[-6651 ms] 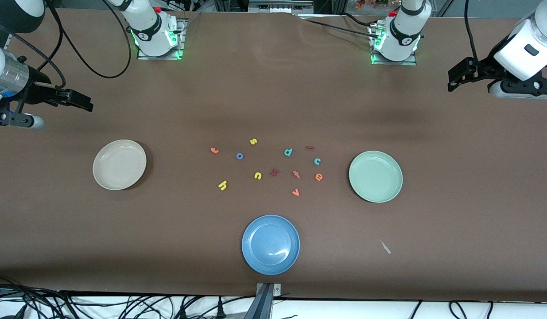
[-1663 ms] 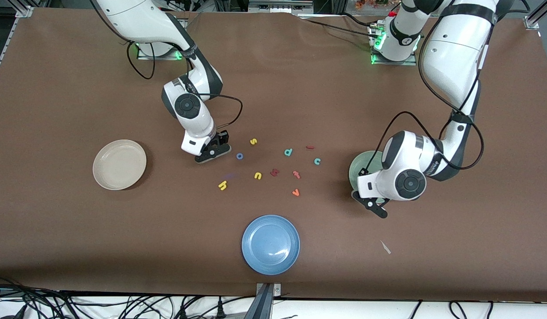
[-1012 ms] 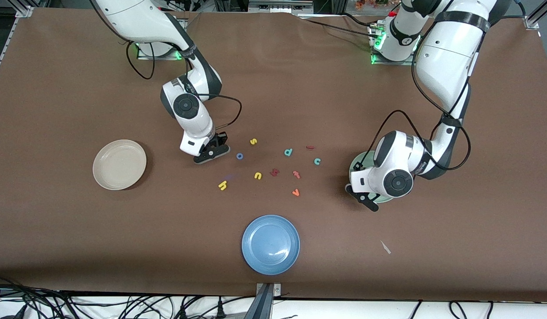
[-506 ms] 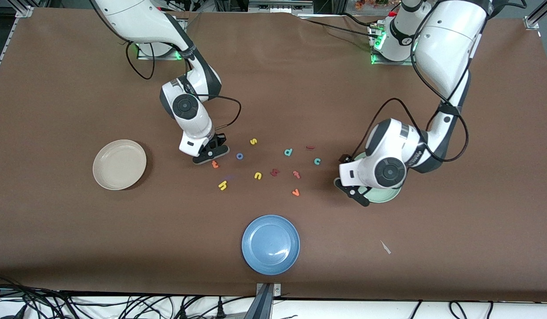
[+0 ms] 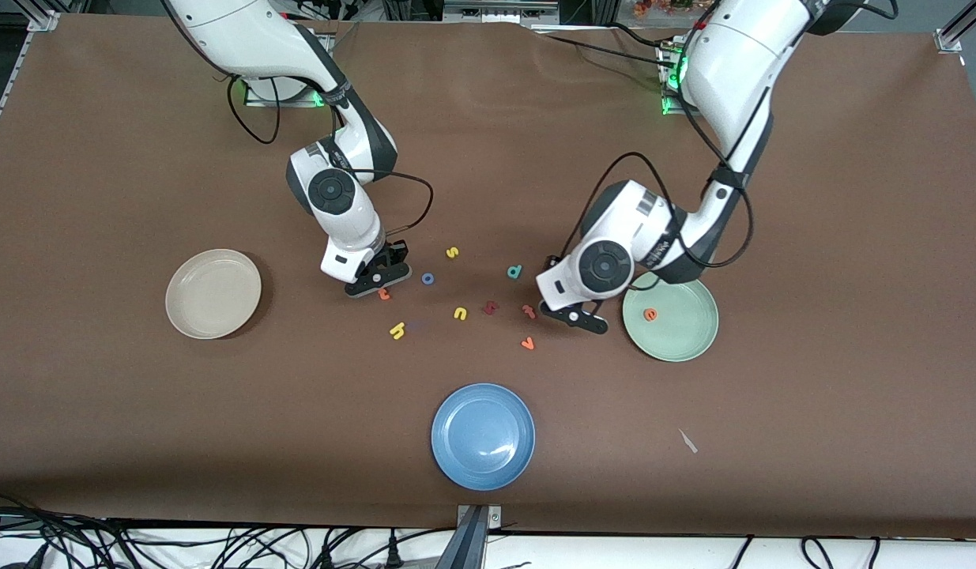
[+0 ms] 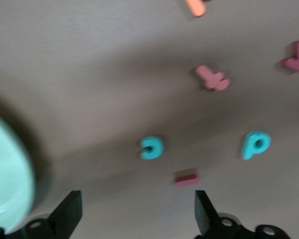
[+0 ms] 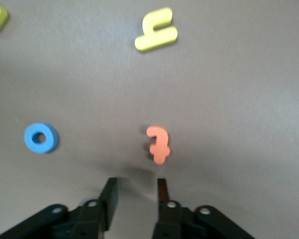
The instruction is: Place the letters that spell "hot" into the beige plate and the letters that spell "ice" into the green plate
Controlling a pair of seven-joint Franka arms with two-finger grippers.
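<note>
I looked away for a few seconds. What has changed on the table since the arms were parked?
The orange e went from the table into the green plate; the left gripper, jaws open, swung from that plate toward the teal c. The right gripper took the orange t, then let it go nearer the front camera and hangs beside it. The beige plate, blue plate and other letters stayed.

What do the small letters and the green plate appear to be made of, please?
The letters, such as the orange t and the blue o, look like matte foam: thick, soft-edged, no shine. The green plate looks like smooth plastic with a dull sheen, though glazed ceramic is possible.
</note>
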